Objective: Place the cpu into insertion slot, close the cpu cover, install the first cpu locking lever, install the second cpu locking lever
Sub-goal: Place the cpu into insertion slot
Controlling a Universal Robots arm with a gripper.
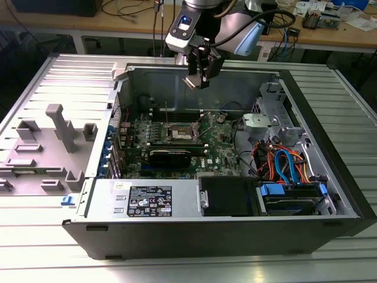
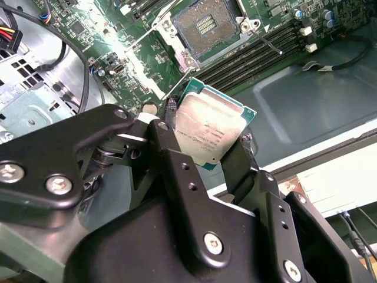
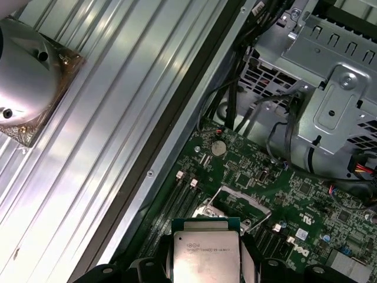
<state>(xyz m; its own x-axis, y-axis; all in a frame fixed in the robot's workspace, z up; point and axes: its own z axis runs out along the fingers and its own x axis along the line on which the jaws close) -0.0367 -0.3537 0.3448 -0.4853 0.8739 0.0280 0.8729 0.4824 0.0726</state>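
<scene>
My gripper hangs above the rear wall of the open computer case, shut on the cpu. In both wrist views the cpu is a small square chip with a dull silver top and green edge, clamped between two black fingers. The insertion slot lies bare on the green board below and ahead of the chip, dark centre exposed. The cpu cover looks swung up at the socket's edge. A thin locking lever sticks out beside the slot.
Inside the case are a black drive box, a labelled silver power supply, orange and blue cables and a metal drive cage. A grey fixture stands on the ribbed table at the exterior view's left.
</scene>
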